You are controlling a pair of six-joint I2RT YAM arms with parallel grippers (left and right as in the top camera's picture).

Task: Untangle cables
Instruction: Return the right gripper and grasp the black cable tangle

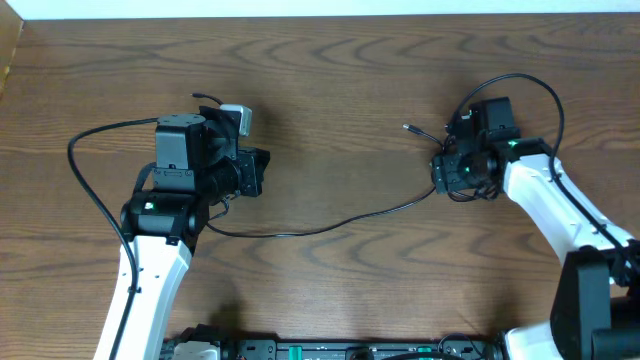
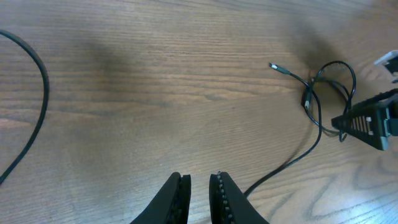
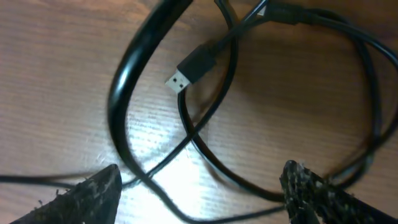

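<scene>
Cable coil sits right of centre on the surface, directly under the right arm. I only see black cord, no white one. Right jaws are open and straddle the loops, one finger either side in the wrist view, nothing pinched. Risk 1: several strands cross between them, with the USB plug lying among them. Closing here likely bites two or three strands at once, and a pull would then cinch the tangle rather than open it. Risk 2: the arm's own thicker lead arcs just past the coil and could snag or get grabbed by mistake. Left jaws are almost together, thin slit, nothing visible between. The long tail runs from the coil to just beside them and goes out of sight under the left arm, so can't tell if it's pinned. If it is, a pull from the right goes taut fast and drags the small plug end. Room: bare surface between the arms and out to the far edge. The near side is crowded by the arm bases.
</scene>
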